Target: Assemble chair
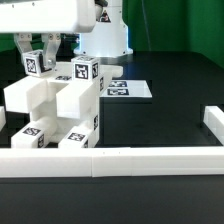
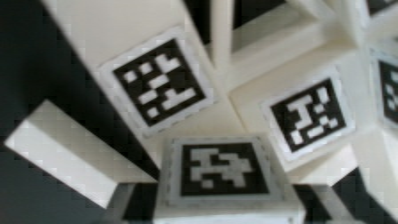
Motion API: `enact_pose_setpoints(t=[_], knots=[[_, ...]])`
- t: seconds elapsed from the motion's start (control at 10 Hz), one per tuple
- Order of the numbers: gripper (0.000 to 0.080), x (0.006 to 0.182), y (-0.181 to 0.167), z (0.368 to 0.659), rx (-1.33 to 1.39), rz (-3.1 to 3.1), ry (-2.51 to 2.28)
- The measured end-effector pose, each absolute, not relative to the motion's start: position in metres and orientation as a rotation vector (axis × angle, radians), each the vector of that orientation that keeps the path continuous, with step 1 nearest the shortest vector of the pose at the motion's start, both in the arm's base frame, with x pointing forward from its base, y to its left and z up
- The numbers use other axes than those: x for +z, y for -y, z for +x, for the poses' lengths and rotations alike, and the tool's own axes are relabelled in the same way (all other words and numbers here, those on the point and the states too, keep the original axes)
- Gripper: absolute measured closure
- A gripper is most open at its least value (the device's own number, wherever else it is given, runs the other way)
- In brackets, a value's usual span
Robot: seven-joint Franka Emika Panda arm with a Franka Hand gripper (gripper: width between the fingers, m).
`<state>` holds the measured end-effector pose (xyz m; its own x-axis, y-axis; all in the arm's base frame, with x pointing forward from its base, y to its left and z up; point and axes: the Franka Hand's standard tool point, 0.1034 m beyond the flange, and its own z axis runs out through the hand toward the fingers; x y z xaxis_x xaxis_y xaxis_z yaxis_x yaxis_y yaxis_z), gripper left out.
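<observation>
One claw (image 1: 38,52) grips the chair's (image 1: 55,105) top piece.

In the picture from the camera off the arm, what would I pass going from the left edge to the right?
Going by the exterior view's left to right: the robot's gripper above the stacked white chair parts, then the flat marker board on the black table, then the upturned end of the low white rail.
</observation>
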<state>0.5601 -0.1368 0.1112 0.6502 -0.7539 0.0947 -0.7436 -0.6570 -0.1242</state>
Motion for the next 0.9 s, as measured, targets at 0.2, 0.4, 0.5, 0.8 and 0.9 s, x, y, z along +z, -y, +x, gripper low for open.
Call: enact_pose_setpoints(t=[0.2, 0.4, 0.5, 0.8, 0.9], knots=[[0.0522, 0.11, 0.136, 0.564, -0.199, -2.587, -1.612], [0.0523, 0.103, 0.131, 0.57, -0.158, -2.399, -1.879], [0.0526, 0.103, 0.129, 0.573, -0.154, -2.316, -1.973], [0.0526, 0.103, 0.123, 0.577, -0.138, -2.09, -2.187], [0.0526, 0.103, 0.123, 0.577, -0.137, -2.088, -2.188]])
